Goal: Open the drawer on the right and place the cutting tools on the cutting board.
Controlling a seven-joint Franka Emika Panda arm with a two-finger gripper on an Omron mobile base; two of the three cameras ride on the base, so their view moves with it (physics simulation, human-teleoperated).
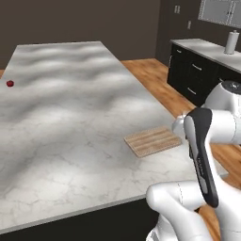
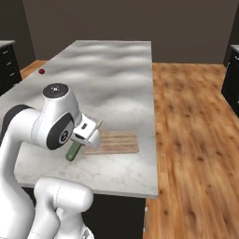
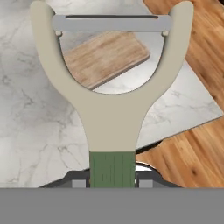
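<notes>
I have the peeler (image 3: 113,105) pinched by its green handle between my gripper's (image 3: 113,181) fingers, its forked head and blade pointing away from my hand. The cutting board (image 3: 104,57) lies flat on the marble counter (image 1: 70,122) ahead and below, seen through the fork. In the right base view my hand hangs just over the board's near-left end, so the board's long axis runs off to my right

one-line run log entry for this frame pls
phase: carrying tool to board | end effector: shut on green-handled peeler, above counter | cutting board: bare, near counter's right edge | red ball: far left on marble counter
</notes>
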